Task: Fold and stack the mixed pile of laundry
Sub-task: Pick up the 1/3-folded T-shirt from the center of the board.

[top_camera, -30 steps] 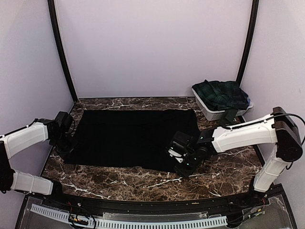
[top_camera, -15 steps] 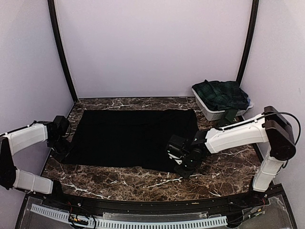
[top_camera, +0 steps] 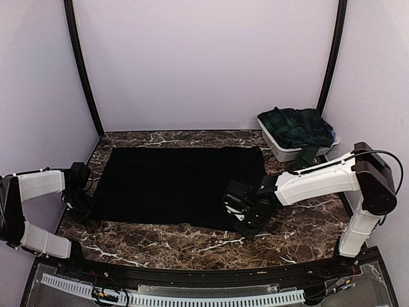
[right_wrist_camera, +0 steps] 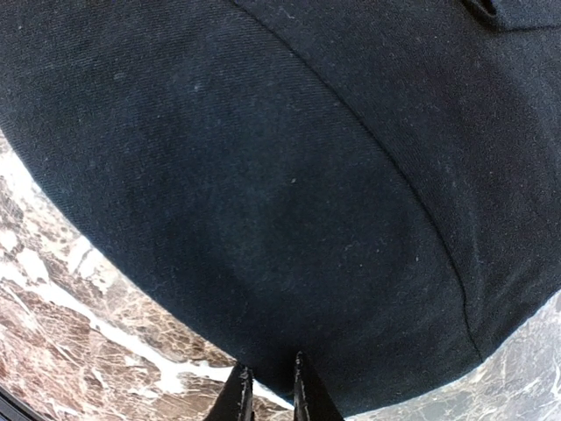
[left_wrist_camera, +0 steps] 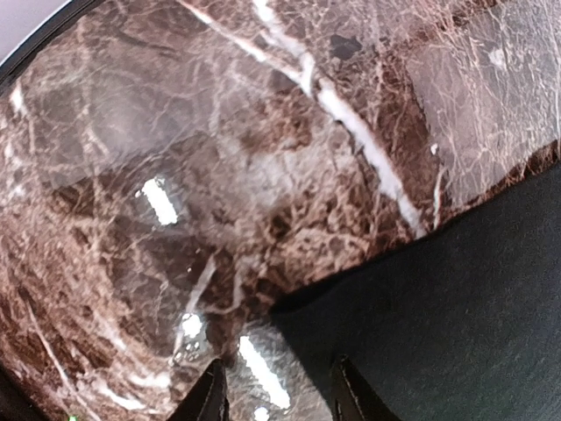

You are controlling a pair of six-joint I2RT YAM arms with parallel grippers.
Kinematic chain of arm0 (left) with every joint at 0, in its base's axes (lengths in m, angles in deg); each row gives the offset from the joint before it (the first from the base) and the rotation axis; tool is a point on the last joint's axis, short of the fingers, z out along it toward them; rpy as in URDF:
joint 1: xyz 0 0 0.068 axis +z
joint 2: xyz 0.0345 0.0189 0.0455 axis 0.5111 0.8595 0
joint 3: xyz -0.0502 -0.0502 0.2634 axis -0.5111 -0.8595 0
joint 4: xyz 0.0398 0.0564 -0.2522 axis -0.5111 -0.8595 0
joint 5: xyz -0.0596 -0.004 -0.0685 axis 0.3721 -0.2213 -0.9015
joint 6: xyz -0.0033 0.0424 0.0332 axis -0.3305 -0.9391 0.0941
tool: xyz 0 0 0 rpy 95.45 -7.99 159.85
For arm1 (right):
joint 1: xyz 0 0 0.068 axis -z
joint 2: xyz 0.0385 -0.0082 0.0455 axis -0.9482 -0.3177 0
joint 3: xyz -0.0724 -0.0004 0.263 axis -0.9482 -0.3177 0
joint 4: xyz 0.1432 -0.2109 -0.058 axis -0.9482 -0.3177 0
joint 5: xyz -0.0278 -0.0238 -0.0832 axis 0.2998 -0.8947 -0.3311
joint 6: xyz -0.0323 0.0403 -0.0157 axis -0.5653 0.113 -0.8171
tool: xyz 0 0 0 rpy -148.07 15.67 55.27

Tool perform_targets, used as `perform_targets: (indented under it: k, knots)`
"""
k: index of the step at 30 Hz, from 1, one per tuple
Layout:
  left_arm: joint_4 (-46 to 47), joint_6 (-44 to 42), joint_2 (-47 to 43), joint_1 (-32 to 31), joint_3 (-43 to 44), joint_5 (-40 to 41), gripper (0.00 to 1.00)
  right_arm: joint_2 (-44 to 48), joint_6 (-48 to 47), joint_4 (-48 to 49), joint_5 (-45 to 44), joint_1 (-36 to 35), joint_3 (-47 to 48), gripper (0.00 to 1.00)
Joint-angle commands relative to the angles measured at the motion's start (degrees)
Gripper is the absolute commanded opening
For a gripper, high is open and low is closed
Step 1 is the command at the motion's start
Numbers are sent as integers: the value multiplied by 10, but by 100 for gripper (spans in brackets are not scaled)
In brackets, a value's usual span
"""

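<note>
Now my left claw (left_wrist_camera: 282, 399) stands partly open and empty, the near-left corner of the black cloth (top_camera: 179, 182) just ahead. My right claw (right_wrist_camera: 269, 395), nearly closed, sits at its near-right hem; whether it grips, I cannot tell. One cloth spans the desk (top_camera: 192, 240), long axis left-to-right; one tartan skirt (top_camera: 297, 125) fills one basket (top_camera: 281, 151), far right.

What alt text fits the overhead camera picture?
A black cloth lies spread flat on a brown marble table, with a robot's left hand and right hand at its two near corners. A white basket of tartan clothing sits far right.
</note>
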Motion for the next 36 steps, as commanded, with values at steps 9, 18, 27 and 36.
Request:
perform_targets:
  k: [9,18,27,36]
  knots:
    - [48,-7,30,7,-17,-1,30,2,-2,-8,-11,-4,13,0]
    - [67,-12,22,21,-31,-4,4,17,-3,-14,-13,-3,15,0]
    - [41,-25,-39,22,-27,-5,0,50,6,-40,-11,-18,22,0]
    - [-10,-39,-92,22,9,4,0,82,10,-49,-32,-16,36,0]
